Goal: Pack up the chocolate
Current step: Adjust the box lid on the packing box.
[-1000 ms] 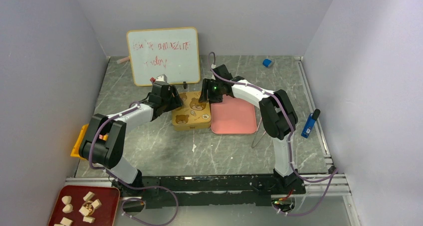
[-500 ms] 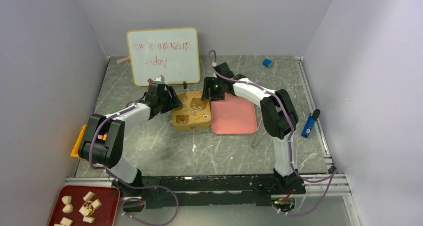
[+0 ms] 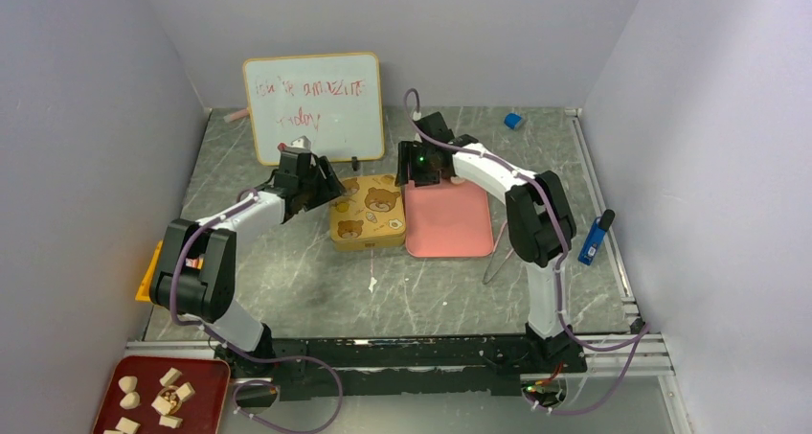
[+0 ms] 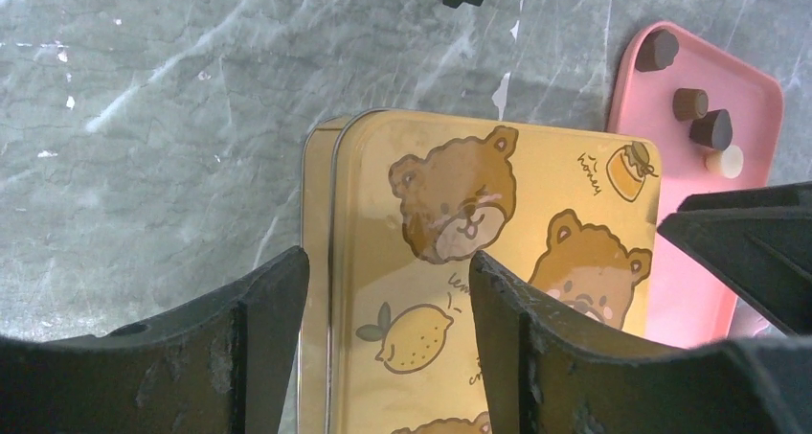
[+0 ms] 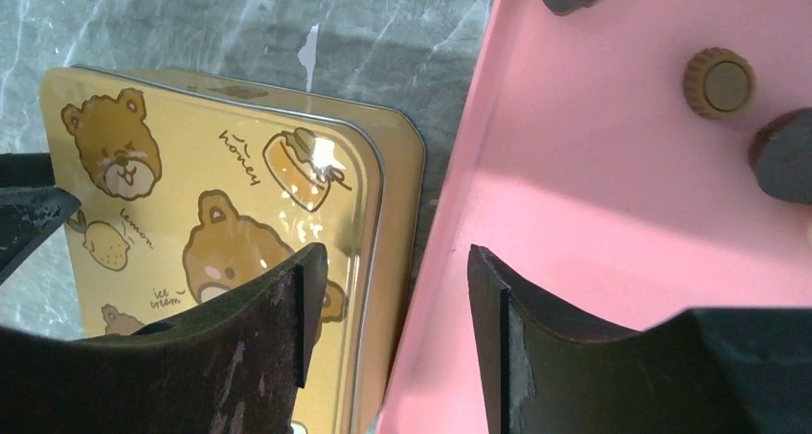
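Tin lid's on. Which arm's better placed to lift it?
Likely left: the left pincer, open, straddles only the lid edge. The right pincer spans the tin edge plus the pink tray rim.

My left gripper (image 4: pixel 383 271) hangs spread over the shut tin (image 4: pixel 498 262), and there's no way in from above. The whiteboard (image 3: pixel 313 106) stands just behind it, walling off the far side. My right gripper (image 5: pixel 394 262), jaws apart too, sits above the narrow slot between the tin and the pink tray (image 5: pixel 594 214). The chocolates (image 5: pixel 718 81) crowd the tray's far end, while its near half lies bare. The table (image 3: pixel 383 290) lies wide open in front.
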